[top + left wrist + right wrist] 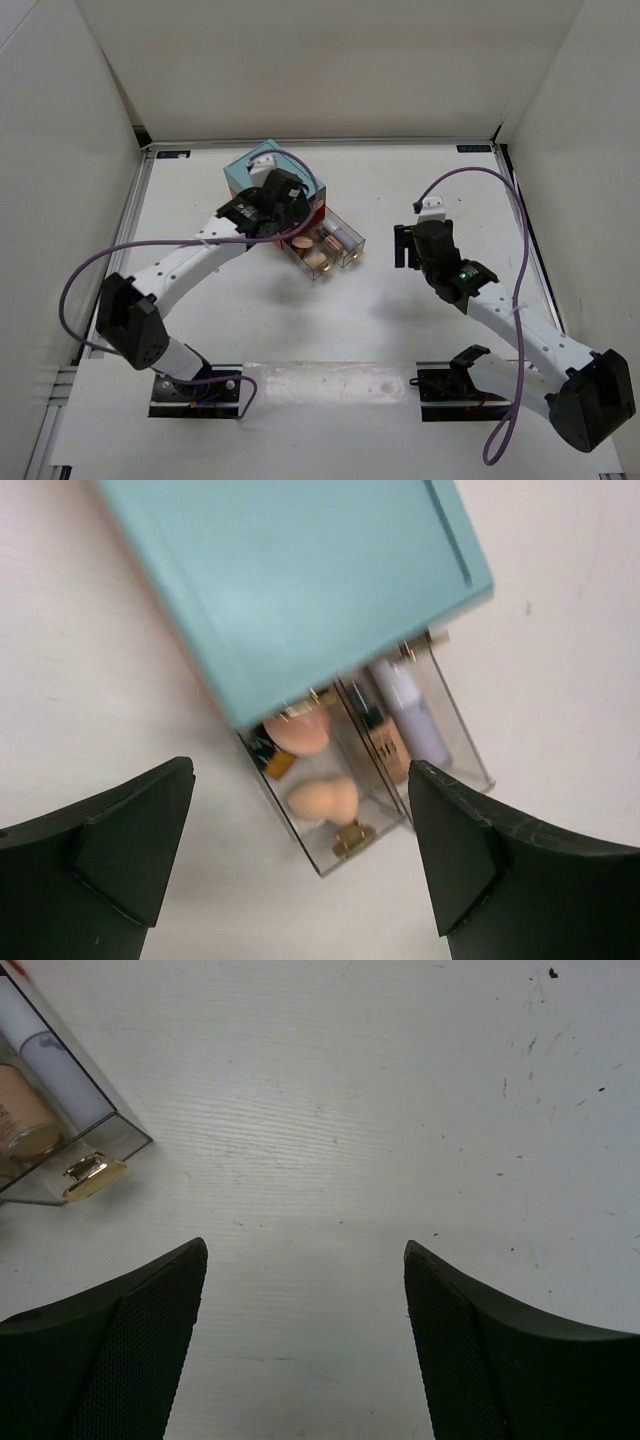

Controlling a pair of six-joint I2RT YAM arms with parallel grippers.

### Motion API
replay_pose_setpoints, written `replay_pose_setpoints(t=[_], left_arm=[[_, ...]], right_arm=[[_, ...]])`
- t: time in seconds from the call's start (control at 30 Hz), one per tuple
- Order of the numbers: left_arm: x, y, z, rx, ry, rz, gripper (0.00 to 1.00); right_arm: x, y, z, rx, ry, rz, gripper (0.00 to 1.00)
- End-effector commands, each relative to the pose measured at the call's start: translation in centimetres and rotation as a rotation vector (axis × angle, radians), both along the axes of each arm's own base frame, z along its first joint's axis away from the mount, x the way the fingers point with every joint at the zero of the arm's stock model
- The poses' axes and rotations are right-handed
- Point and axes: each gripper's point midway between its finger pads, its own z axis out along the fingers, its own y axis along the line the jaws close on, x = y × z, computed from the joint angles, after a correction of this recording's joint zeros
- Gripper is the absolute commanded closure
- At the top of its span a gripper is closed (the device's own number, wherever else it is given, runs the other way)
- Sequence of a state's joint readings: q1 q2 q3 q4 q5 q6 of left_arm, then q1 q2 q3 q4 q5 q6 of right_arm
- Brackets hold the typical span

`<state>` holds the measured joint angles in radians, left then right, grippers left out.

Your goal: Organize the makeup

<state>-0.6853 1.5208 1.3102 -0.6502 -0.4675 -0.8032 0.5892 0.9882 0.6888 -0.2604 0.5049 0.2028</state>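
Note:
A teal box [262,172] stands at the back of the table with two clear drawers pulled out toward the front right. In the left wrist view, the left drawer [331,852] holds a peach round puff [300,730] and a beige sponge [322,798]. The right drawer [466,756] holds a foundation bottle [388,748] and a white tube [410,710]. My left gripper [300,775] hovers open above the drawers with nothing between its fingers. My right gripper [305,1247] is open over bare table, right of the drawers, and holds nothing.
Gold handles [348,838] sit on the drawer fronts; the right drawer's handle [92,1172] lies at the left edge of the right wrist view. White walls enclose the table [400,340] on three sides. Purple cables loop off both arms.

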Motion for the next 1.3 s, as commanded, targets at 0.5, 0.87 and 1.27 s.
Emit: replay_pose_setpoints(t=[0.5,0.87,1.27], left_arm=[[9.1,7.9,-0.8,-0.137,-0.004,0.134,0.24],[7.8,8.1,-5.1,-0.138,0.107,0.138,0.41],[6.3,8.0,-7.0,-0.138,0.177,0.125,0.45]], right_arm=[[1.7,6.8,-5.7,0.093,0.038,0.286,0.29],[3.2,12.0,-8.4,0.12,0.051,0.486,0.61],[8.8,17.7,-6.3,0.217,-0.085,0.552,0.6]])
